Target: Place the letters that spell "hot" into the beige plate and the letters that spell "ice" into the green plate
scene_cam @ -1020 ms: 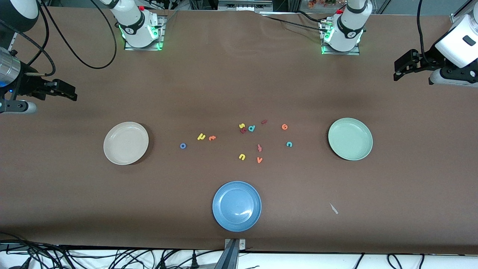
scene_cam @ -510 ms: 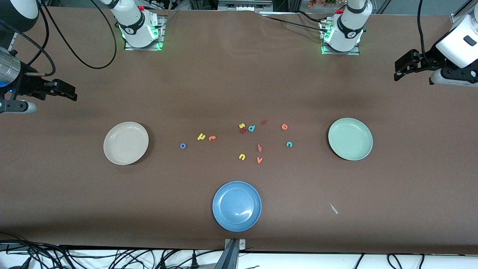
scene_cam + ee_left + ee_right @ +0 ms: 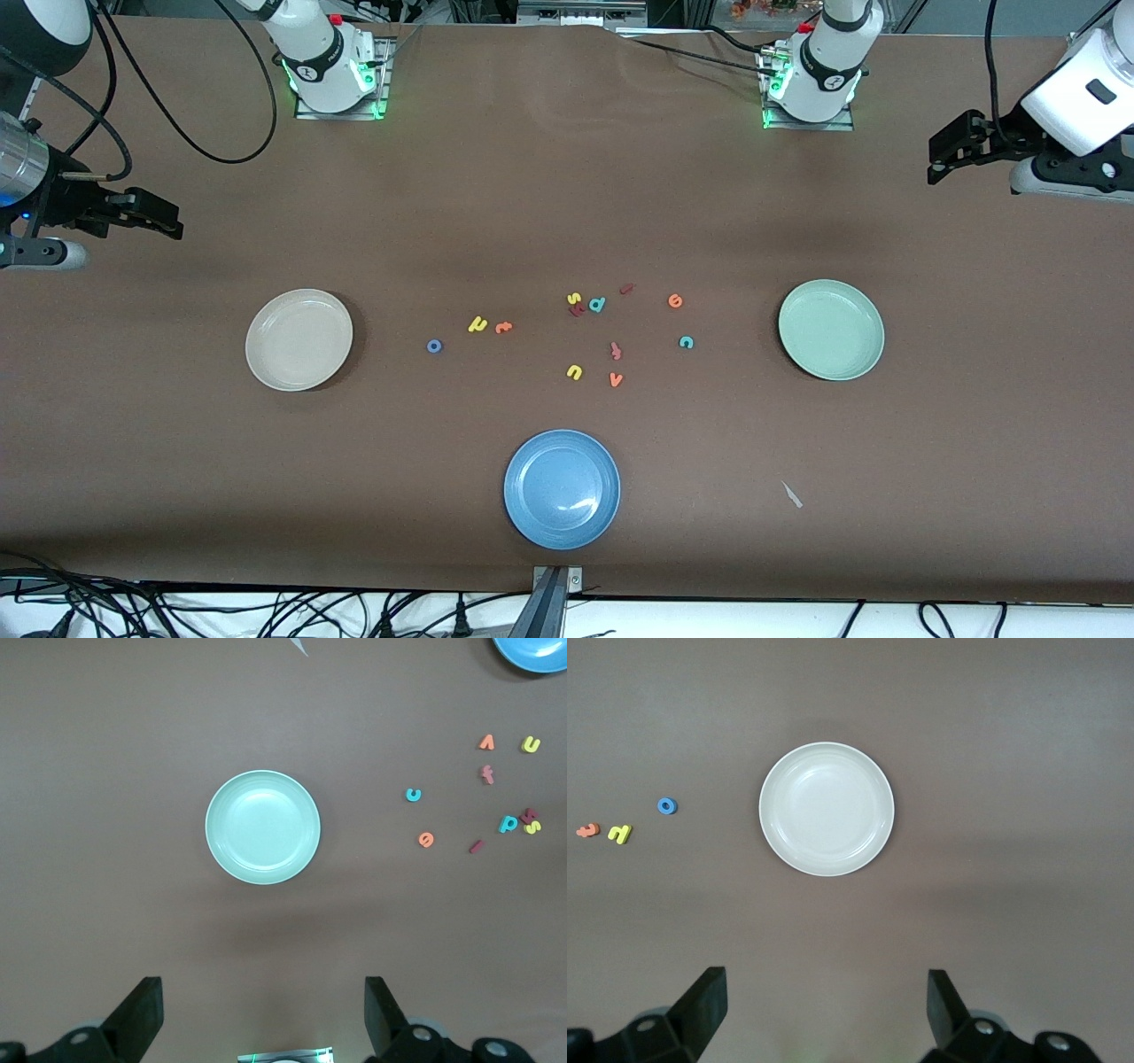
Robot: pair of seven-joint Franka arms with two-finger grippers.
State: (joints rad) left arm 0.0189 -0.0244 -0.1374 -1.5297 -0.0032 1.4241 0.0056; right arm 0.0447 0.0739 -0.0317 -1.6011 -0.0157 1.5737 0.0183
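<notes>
The beige plate (image 3: pixel 299 339) lies toward the right arm's end, the green plate (image 3: pixel 831 330) toward the left arm's end. Between them lie the blue "o" (image 3: pixel 434 346), yellow "h" (image 3: pixel 478 324), orange "t" (image 3: pixel 503 327), dark red "i" (image 3: pixel 626 288), orange "e" (image 3: pixel 675 301) and teal "c" (image 3: pixel 686 342). My left gripper (image 3: pixel 941 164) hangs open and empty past the green plate (image 3: pixel 262 827), at the table's end. My right gripper (image 3: pixel 164 221) hangs open and empty past the beige plate (image 3: pixel 827 809).
A blue plate (image 3: pixel 562 488) sits near the front edge. Other letters lie mixed in: yellow "s" (image 3: pixel 573 299), teal "d" (image 3: pixel 597 305), yellow "u" (image 3: pixel 574 372), orange "v" (image 3: pixel 616 380). A small pale scrap (image 3: pixel 792 495) lies nearer the camera than the green plate.
The left hand has shifted slightly toward the bases' side of the table. The right arm, the plates and the letters have not moved.
</notes>
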